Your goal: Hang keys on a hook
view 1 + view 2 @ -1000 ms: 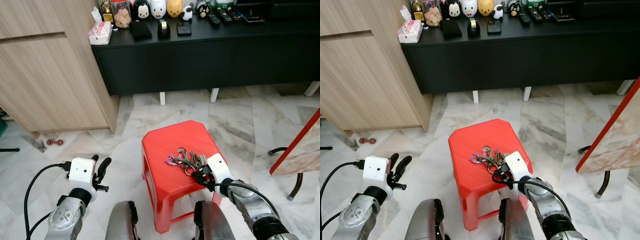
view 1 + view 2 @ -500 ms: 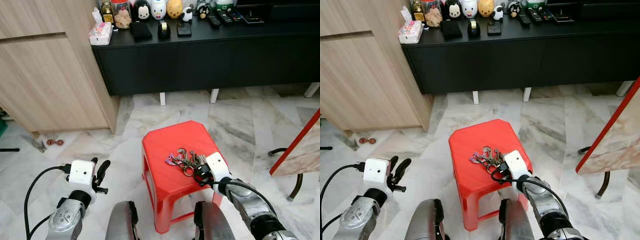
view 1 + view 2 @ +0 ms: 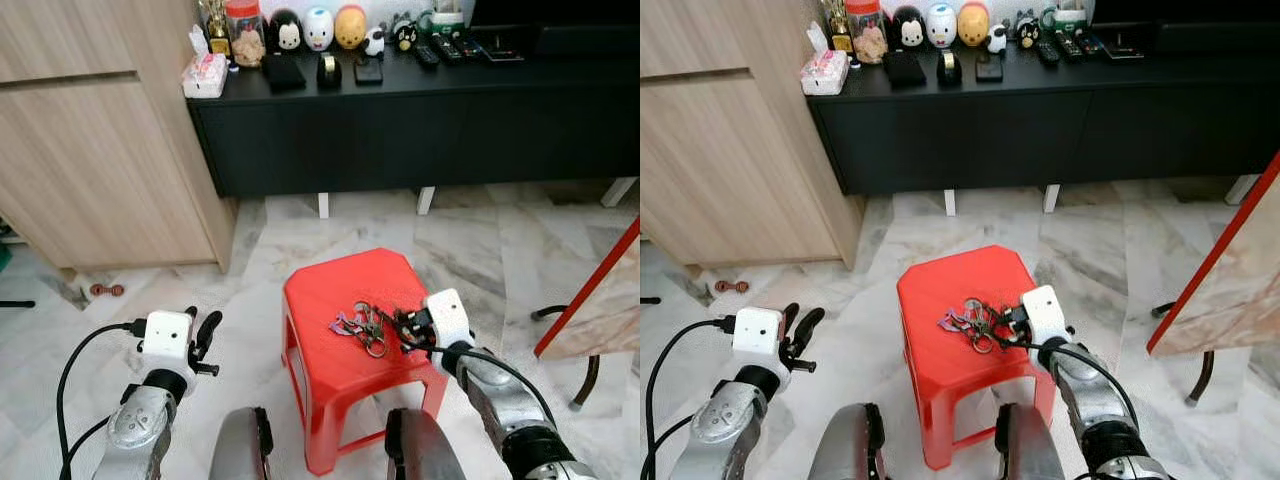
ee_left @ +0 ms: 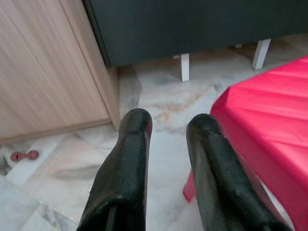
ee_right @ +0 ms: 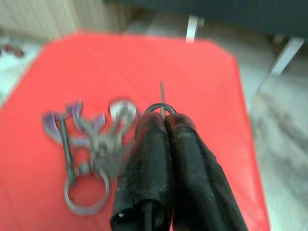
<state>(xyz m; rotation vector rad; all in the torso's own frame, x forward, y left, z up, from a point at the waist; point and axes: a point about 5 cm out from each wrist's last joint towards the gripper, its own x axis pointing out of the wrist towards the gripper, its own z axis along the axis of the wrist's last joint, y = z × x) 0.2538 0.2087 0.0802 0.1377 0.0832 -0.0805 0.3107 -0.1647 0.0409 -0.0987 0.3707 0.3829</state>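
My right gripper, clenched on a ring of the keys atop the red stool: light, stiff, jangly, slippery, so ring grip seems best.

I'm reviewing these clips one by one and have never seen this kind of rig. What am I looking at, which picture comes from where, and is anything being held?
This is a walking humanoid robot with two silver arms, each ending in two long black fingers. The two wide pictures come from a stereo camera on its head, looking down. The other two come from cameras on its wrists, looking along the fingers.

A red plastic stool stands on the marble floor with a bunch of keys on top. The right gripper is at the keys, fingers pressed together on a thin wire ring at the edge of the bunch. The left gripper is open and idle beside the stool.

Behind stands a black sideboard.
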